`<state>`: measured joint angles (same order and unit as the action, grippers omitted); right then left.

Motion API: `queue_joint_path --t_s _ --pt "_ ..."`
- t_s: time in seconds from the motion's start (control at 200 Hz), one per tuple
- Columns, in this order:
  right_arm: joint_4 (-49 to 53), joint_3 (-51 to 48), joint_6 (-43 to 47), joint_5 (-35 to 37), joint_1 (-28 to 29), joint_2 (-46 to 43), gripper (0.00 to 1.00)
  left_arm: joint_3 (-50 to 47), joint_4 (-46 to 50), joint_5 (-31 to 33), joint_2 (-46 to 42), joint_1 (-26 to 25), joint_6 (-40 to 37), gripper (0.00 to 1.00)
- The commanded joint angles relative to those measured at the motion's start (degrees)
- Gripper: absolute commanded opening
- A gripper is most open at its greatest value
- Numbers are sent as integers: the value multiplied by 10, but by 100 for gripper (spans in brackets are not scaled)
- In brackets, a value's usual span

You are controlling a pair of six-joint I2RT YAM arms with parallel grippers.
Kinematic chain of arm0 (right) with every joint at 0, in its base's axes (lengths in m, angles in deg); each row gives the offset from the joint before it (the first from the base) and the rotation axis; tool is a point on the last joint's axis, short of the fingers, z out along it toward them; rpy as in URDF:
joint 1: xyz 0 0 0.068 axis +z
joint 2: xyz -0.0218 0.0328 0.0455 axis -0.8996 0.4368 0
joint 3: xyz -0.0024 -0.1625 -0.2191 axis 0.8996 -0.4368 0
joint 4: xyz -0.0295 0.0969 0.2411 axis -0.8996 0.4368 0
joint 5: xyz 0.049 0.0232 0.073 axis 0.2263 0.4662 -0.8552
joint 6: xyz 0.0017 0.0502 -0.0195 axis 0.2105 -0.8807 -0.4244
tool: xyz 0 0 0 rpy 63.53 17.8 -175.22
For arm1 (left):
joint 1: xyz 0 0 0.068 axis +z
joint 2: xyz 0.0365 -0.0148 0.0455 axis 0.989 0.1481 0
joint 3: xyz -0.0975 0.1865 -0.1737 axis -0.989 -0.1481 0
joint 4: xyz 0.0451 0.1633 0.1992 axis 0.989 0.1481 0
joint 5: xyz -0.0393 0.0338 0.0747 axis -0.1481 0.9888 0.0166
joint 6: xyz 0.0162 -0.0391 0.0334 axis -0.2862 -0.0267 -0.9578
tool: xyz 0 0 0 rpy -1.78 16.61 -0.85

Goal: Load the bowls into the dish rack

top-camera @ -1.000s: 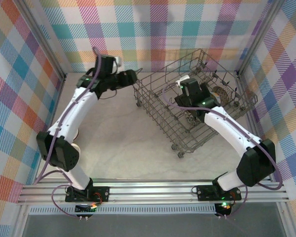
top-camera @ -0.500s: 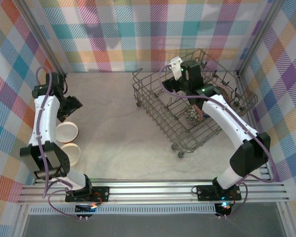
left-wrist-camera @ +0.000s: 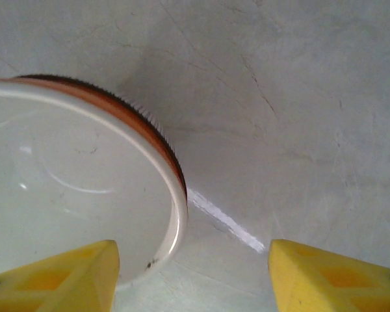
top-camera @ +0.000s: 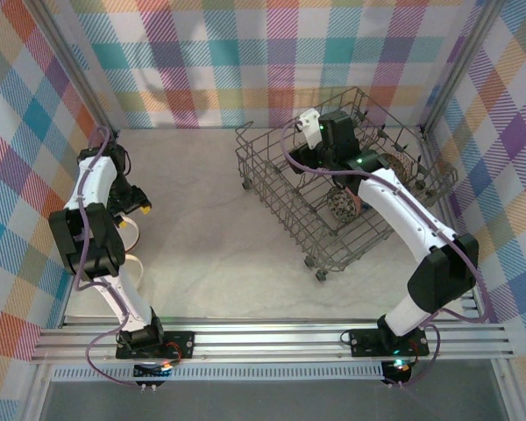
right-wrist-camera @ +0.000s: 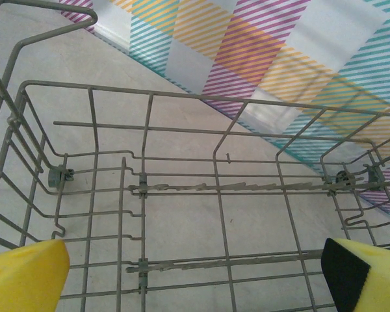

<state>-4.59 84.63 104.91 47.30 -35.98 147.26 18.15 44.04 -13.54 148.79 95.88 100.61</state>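
While the closing left hand (left-wrist-camera: pixel 192 257) is straddling its rim, the likeliest hold, the round white ceramic bowl (left-wrist-camera: pixel 78 182) is looking rigid, slick and fragile.

place: robot test cell | evidence: plaid cloth walls (top-camera: pixel 272 53), aluminium rail (top-camera: pixel 272 338)

The pale, mottled counter (top-camera: pixel 210 237) is stretching across the scene, with fine hairline cracks and a short white streak (left-wrist-camera: pixel 224 220) showing on it up close. Pastel plaid walls (top-camera: pixel 272 53) are boxing it in on three sides, and a ribbed aluminium rail (top-camera: pixel 272 338) is running along the near edge.
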Motion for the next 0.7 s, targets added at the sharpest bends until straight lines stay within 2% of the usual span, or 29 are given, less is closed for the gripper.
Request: queue_joint_path --t_s 0.0,0.19,0.425,0.58,0.695 --pt "6 -6 -14 -16 -3 9 99 30 17 17 25 7 -9 59" --pt "15 1 -19 -16 -3 16 99 63 32 30 74 7 -19 53" --pt "21 0 -25 -13 -3 21 100 72 40 30 92 7 -30 45" --pt "20 1 -31 -15 -3 26 100 68 39 30 86 7 -34 34" --pt "19 3 -33 -17 -3 30 100 67 43 30 86 7 -40 30"
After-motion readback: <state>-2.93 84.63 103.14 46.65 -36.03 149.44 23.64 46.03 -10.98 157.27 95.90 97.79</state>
